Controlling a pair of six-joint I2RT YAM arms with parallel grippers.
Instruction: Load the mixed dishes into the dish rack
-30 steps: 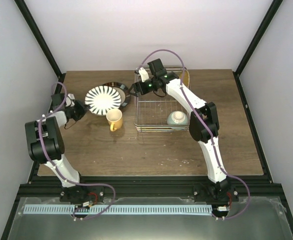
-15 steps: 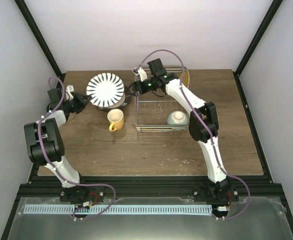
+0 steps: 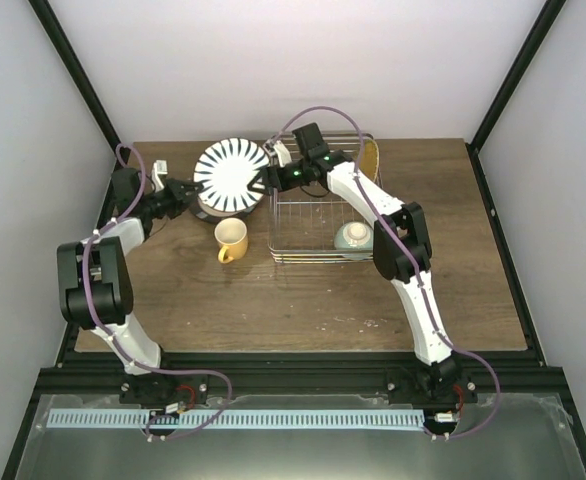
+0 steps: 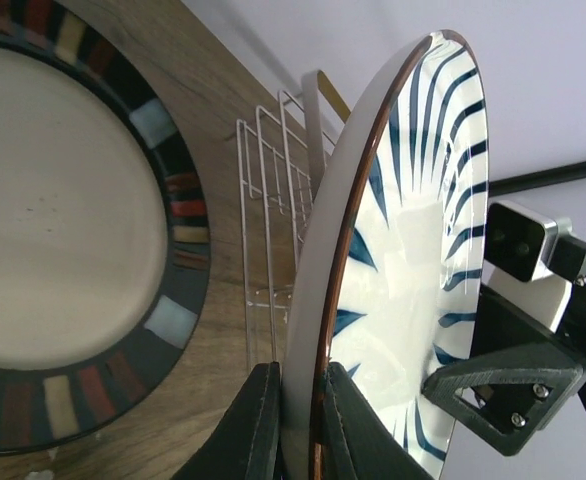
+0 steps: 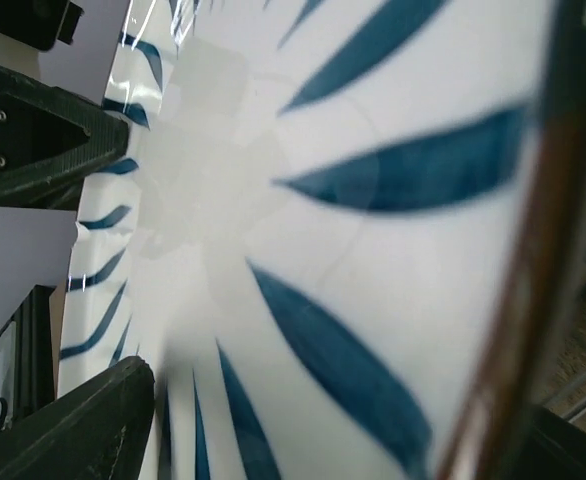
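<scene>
Wooden table [image 3: 303, 290] overhead; our left wrist view shows the left gripper [image 4: 298, 385] pinching the striped plate [image 4: 413, 250] near the dark-rimmed plate [image 4: 63, 230]; whether the right gripper [image 3: 270, 178] grips, we cannot tell

Striped plate [image 4: 413, 250] glossy, glazed; table [image 3: 303, 300] matt wood grain; dish rack [image 3: 313, 258] apparently metal wire.

The white plate with dark radial stripes [image 3: 231, 175] is off the tabletop [image 3: 303, 300], roughly level, its rim pinched in the left gripper [image 4: 295, 400]. Below it the dark-rimmed, tan-centred plate [image 4: 63, 240] lies flat. The yellow mug [image 3: 230, 240] stands upright just left of the silver wire dish rack [image 3: 313, 259], which holds the pale green bowl [image 3: 354, 236] near-right and the small yellow-orange plate [image 3: 373, 157] on edge far-right.
</scene>
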